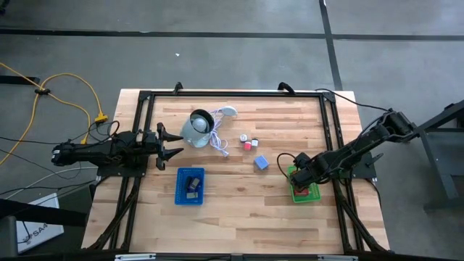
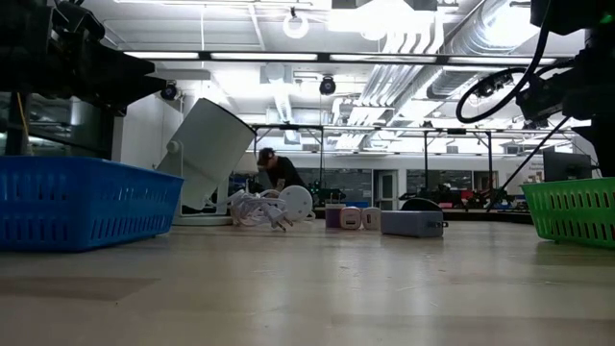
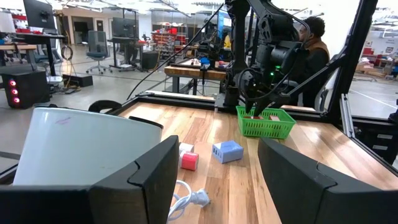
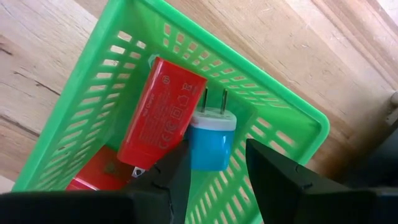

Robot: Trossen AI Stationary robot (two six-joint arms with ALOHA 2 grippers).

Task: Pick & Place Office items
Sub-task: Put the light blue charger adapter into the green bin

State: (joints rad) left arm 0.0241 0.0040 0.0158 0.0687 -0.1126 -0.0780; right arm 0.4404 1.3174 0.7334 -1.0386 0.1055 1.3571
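Note:
My right gripper (image 1: 299,181) hangs open over the green basket (image 4: 280,99) near the table's right edge. In the right wrist view its fingers stand on either side of a teal-blue plug block (image 4: 211,146) lying in the basket beside a red block (image 4: 161,112); a second red piece (image 4: 99,171) lies lower. A gap shows between the block and one finger. A pale-blue block (image 1: 261,163) and small red, pink and white pieces (image 1: 249,143) rest on the table's middle. My left gripper (image 1: 174,145) waits open at the left edge.
A grey-white round object (image 1: 196,129) with white cord (image 1: 220,143) lies just beyond my left gripper. A blue tray (image 1: 177,188) holding dark pieces (image 1: 193,183) sits near the front. Black frame rails run around the table. A person shows in the room behind.

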